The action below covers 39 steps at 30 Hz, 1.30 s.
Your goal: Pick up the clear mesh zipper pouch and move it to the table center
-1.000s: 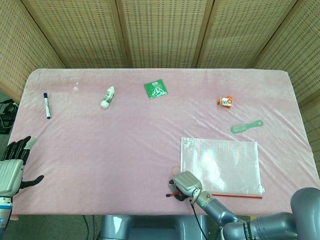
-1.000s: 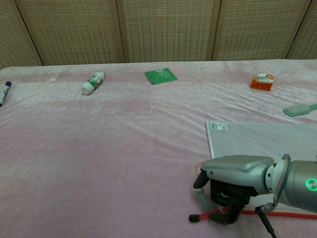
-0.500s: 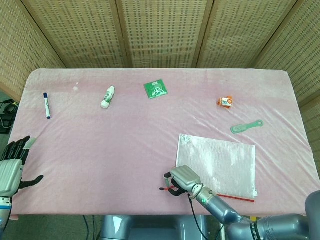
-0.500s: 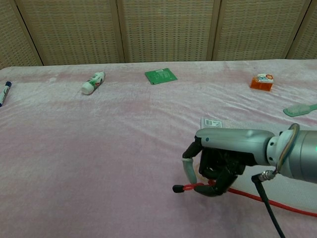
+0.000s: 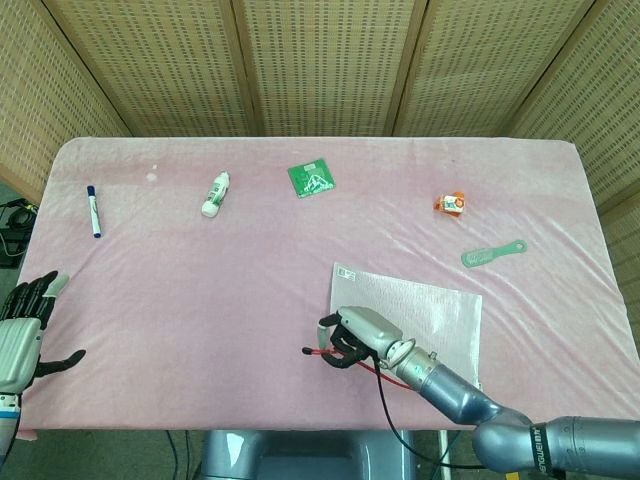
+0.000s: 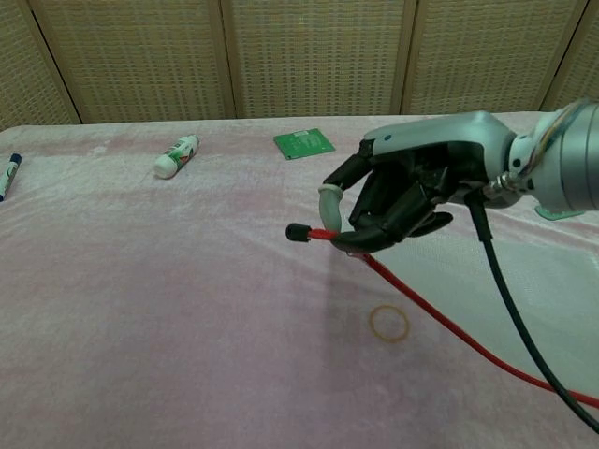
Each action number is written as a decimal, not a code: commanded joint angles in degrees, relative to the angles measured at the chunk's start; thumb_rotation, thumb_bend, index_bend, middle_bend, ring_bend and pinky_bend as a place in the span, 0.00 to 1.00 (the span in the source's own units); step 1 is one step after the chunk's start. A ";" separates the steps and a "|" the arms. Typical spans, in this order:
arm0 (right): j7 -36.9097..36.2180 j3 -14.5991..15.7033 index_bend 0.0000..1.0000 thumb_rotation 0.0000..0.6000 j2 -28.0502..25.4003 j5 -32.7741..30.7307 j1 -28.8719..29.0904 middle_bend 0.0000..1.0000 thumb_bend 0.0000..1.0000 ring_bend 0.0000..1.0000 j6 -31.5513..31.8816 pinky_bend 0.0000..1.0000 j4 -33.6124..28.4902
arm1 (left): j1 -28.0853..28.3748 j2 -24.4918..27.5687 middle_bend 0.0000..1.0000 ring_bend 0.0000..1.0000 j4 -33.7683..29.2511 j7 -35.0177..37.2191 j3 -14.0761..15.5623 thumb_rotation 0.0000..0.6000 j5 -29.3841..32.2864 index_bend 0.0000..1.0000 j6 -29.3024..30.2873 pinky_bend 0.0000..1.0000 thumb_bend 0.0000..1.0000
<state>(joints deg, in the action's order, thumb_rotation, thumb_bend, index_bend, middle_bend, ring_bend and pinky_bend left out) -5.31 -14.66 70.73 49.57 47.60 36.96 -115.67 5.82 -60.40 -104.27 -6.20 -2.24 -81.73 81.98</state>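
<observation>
Pink cloth covers the table [image 5: 250, 290]. Right hand [image 6: 402, 192] pinches the red zipper edge of the one clear mesh zipper pouch [image 5: 425, 315], lifted at right-centre; carrying to centre and release remain. Left hand [image 5: 25, 330] hangs spread, empty. One marker [image 5: 93, 210], one green card [image 5: 312, 179].

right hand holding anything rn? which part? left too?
The right hand grips the clear mesh zipper pouch by its red zipper edge, at the corner near the black-tipped end. The left hand holds nothing, fingers apart.
</observation>
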 commanded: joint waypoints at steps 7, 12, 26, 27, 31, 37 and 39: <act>-5.85 -7.78 0.79 1.00 -7.22 -5.91 5.17 0.98 0.84 0.96 -4.81 1.00 -4.44 | 0.18 0.23 0.00 0.00 0.28 0.84 -0.06 1.00 0.23 0.00 -0.48 0.00 0.00; -8.28 -10.36 0.79 1.00 -9.78 -9.54 7.91 0.98 0.84 0.96 -5.94 1.00 -5.56 | 0.43 0.08 0.00 0.00 0.59 0.79 -0.10 1.00 0.66 0.00 -1.08 0.00 0.00; 0.90 -4.91 0.80 1.00 -6.09 2.16 7.60 0.99 0.80 0.96 5.21 1.00 -3.49 | 4.30 -2.58 0.05 0.01 4.33 4.65 -1.71 1.00 -0.53 0.00 -5.14 0.00 0.00; 0.80 -4.53 0.80 1.00 -5.96 2.71 7.37 0.99 0.80 0.96 5.20 1.00 -3.23 | 5.42 -3.38 0.11 0.05 5.25 5.70 -2.18 1.00 -1.52 0.00 -5.84 0.02 0.00; -0.50 -3.87 0.80 1.00 -5.51 3.74 6.96 0.99 0.80 0.96 4.48 1.00 -2.25 | 10.13 -6.98 0.55 0.42 9.28 10.18 -3.78 1.00 -5.92 0.00 -8.27 0.36 0.00; -2.20 -3.75 0.80 1.00 -4.87 4.60 6.77 0.99 0.80 0.96 3.99 1.00 -0.99 | 17.30 -14.01 0.95 0.78 16.07 19.94 -5.46 1.00 -12.57 0.16 -9.84 0.92 0.00; -2.73 -3.87 0.80 1.00 -4.74 4.56 6.77 0.99 0.80 0.96 3.93 1.00 -0.85 | 19.38 -16.78 0.99 0.82 18.53 23.46 -6.27 1.00 -14.10 0.19 -9.34 0.99 0.00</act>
<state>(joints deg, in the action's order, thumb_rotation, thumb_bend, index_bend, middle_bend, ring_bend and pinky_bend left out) -7.96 -18.49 65.93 54.12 54.38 40.92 -116.58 21.83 -73.31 -89.00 12.76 -7.20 -93.28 72.88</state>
